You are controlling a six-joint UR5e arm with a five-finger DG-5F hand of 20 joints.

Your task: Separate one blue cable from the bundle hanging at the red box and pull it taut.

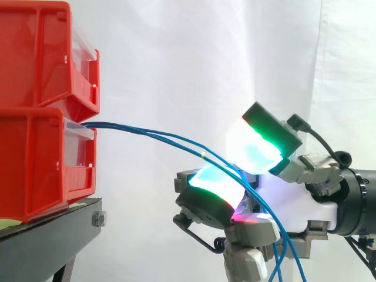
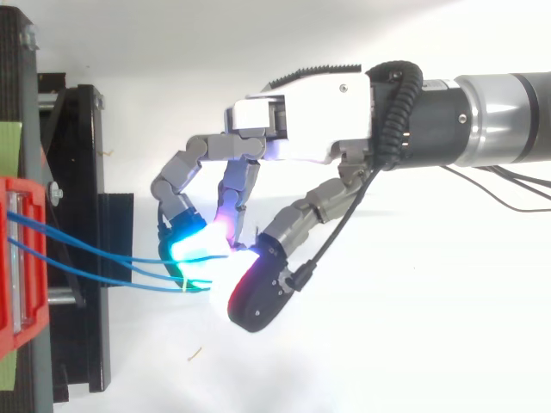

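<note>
From the lower red box (image 1: 35,164) the blue cables (image 1: 147,134) run out to my hand (image 2: 301,112), whose curled pads (image 2: 185,243) pinch them well clear of that box; I judge several are caught and sagging, so separating one and tautening it are left.

The hand (image 2: 310,120) has a white, boxy palm shell with a small dark screw on its top face. Out from the palm shell come grey, segmented fingers tipped with thick, black-backed pads (image 2: 185,245) glowing cyan, white and magenta. Behind the palm shell sits a black cylindrical wrist (image 2: 439,129), then the silver-grey tubular arm (image 2: 508,116).
</note>
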